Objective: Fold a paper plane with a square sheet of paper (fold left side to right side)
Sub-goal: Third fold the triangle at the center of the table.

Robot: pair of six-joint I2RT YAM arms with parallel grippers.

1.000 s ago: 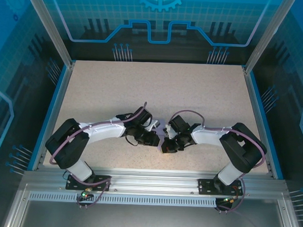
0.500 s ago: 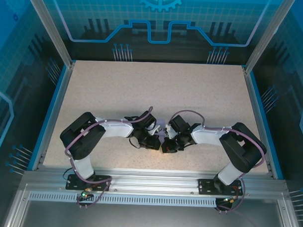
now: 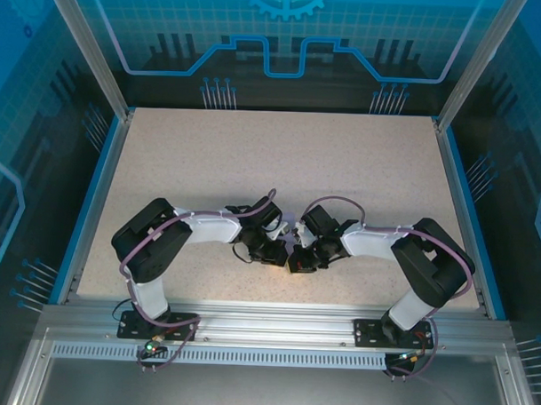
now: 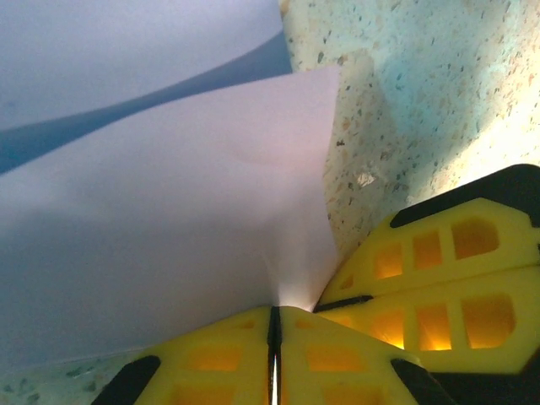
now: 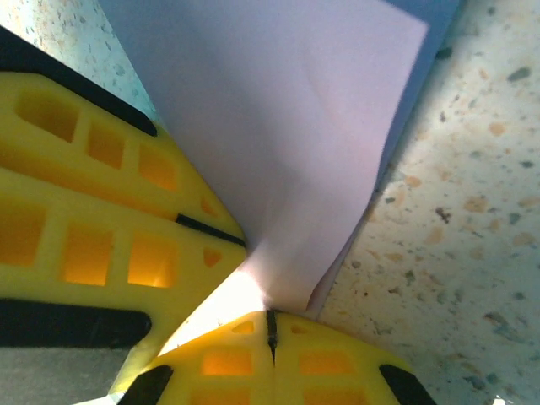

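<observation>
Speckled beige bench (image 3: 281, 158), one, walled by blue panels and aluminium posts; two arms, left arm (image 3: 207, 227) and right arm (image 3: 376, 242), meet nose to nose near its front middle. One lavender sheet of paper (image 4: 169, 211), held there between them just over the bench, bowed into two layers with a shadowed gap between. Two claws, each with two yellow fingers: left claw (image 4: 274, 316) closed with the paper pinched in its seam, right claw (image 5: 270, 325) closed likewise on the same sheet, the pair just beside each other, contact not discernible.
</observation>
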